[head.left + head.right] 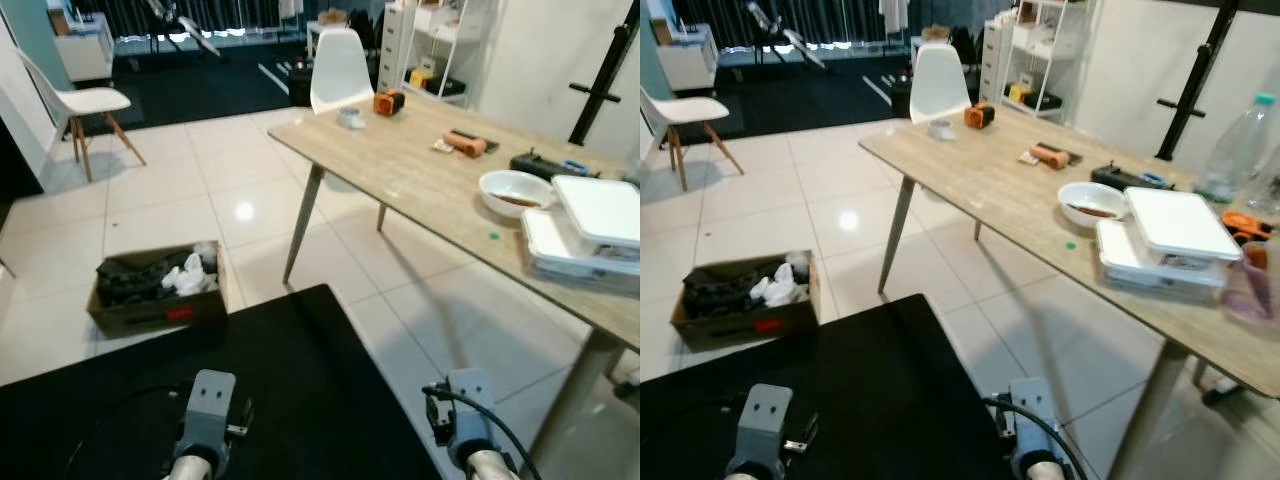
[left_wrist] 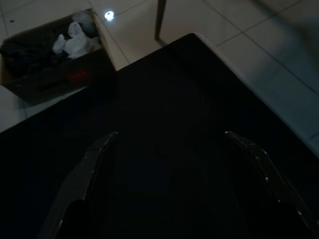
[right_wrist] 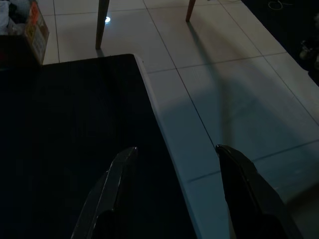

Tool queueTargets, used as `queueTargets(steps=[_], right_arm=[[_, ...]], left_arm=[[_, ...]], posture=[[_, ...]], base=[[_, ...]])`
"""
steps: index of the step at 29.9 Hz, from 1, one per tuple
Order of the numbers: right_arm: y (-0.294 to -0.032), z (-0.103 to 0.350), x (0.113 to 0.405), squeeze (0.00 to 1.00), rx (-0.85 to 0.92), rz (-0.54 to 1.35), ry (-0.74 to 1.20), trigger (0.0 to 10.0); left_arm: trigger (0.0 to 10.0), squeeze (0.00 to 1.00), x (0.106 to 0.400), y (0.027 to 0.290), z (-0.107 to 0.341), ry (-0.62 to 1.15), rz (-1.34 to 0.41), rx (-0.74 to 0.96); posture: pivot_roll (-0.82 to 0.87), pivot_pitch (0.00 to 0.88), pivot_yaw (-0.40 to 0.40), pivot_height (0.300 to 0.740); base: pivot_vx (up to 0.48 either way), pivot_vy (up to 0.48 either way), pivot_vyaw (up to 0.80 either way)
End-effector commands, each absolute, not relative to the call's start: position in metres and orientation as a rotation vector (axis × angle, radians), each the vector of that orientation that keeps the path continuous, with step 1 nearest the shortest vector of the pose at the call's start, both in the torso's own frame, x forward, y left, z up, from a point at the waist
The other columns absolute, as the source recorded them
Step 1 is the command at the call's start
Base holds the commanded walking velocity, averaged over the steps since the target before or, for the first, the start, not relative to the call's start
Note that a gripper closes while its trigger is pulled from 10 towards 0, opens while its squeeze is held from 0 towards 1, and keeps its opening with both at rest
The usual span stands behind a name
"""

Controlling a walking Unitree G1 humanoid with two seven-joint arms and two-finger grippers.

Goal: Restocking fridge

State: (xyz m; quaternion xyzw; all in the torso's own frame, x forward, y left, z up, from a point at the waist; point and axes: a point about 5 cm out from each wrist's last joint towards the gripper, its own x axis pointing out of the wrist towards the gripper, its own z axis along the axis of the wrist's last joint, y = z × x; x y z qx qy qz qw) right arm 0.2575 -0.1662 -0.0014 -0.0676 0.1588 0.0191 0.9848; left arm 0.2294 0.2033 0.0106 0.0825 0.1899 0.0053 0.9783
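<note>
The robot is standing over a black mat (image 1: 270, 370), both arms hanging low and moving. The left gripper (image 2: 169, 149) is pointing down at the mat with its fingers spread wide and nothing between them; the right gripper (image 3: 174, 164) is hanging over the mat's right edge, where it meets the tiled floor (image 1: 180, 190), its fingers parted too and holding nothing.

To the right, a long wooden table (image 1: 990, 180) is running away into the room. On its near end, two white lidded containers (image 1: 1170, 240) are sitting stacked, the top one skewed, with a white bowl (image 1: 1090, 203) just beyond them and a clear bottle (image 1: 1240, 150) at the right edge. Those look like what is waiting to go into the fridge, set out beyond the arms' reach from here. No fridge is in front of the robot now.

On the floor to the left, a cardboard box (image 1: 158, 290) of dark and white scraps is sitting just beside the mat's far edge. A white chair (image 1: 340, 65) is standing at the table's far end.

My guess: nothing is picked up yet.
</note>
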Motion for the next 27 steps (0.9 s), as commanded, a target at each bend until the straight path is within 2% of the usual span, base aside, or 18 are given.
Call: queueTargets(steps=[1, 9, 17, 27], right_arm=[[-0.1685, -0.0047, 0.2547, 0.0, -0.135, 0.032, 0.338, 10.0], [-0.1707, -0.0071, 0.2529, 0.0, -0.139, 0.027, 0.347, 10.0], [-0.1721, -0.0074, 0.2532, 0.0, -0.131, 0.017, 0.353, 10.0], [-0.175, -0.0084, 0.2536, 0.0, -0.115, 0.004, 0.362, 10.0]], left_arm=[[10.0, 0.0, 0.2254, 0.205, 0.007, 0.403, 0.008, 0.179], [10.0, 0.0, 0.2253, 0.2043, 0.0066, 0.403, 0.006, 0.17], [10.0, 0.0, 0.2252, 0.2026, 0.0067, 0.411, 0.001, 0.157], [10.0, 0.0, 0.2243, 0.1994, 0.0067, 0.411, -0.01, 0.146]], posture=[[-0.06, 0.068, 0.021, 0.736], [-0.06, 0.068, 0.021, 0.736], [-0.06, 0.063, 0.018, 0.736], [-0.06, 0.058, 0.017, 0.736]], base=[[0.375, 0.0, 0.0], [0.351, 0.0, 0.0], [0.0, 0.0, 0.0], [0.0, 0.0, -0.76]])
